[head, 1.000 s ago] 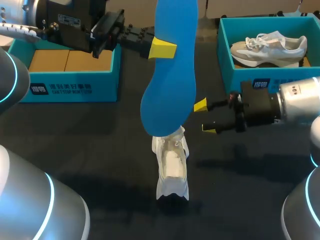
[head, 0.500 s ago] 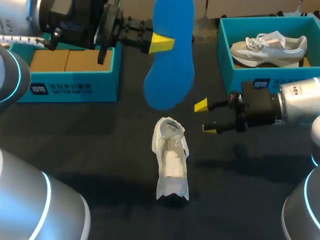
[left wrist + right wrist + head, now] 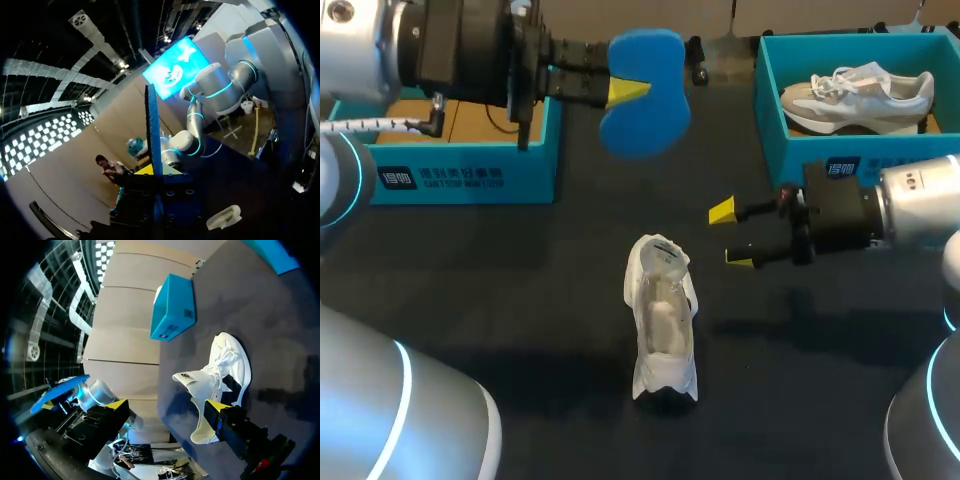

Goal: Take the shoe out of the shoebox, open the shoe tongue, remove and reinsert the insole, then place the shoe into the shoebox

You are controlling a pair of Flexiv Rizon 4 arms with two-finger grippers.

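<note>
1. Shoe's blue foam insole (image 3: 642, 92) is pinched flat between the yellow tips of the left gripper (image 3: 630, 89), high over the table toward 12 o'clock. In the left wrist view it stands edge-on between the fingers.
2. Right gripper (image 3: 730, 236) hovers with its fingers spread and nothing between them, at about 2 o'clock from the shoe and near it.
3. White mesh sneaker (image 3: 663, 320) stands on the dark table (image 3: 520, 300) just below centre, its raised tongue at the 12 o'clock end, and neither gripper touches it.
4. A second ago the insole was already out, held high and only overlapping the sneaker in view. Half a second ago it hung clear above the shoe, and now it has been tilted and lowered slightly. The right gripper has not moved.
5. Removal therefore looks finished; feeding the insole back in through the opening is still to come.
6. Teal cardboard shoebox on the left (image 3: 470, 178), at 10 o'clock, shows only tan cardboard inside, partly hidden by the arm.
7. Teal cardboard shoebox on the right (image 3: 770, 120), at 2 o'clock, holds a second white and grey sneaker (image 3: 860, 95) seen from the side.
</note>
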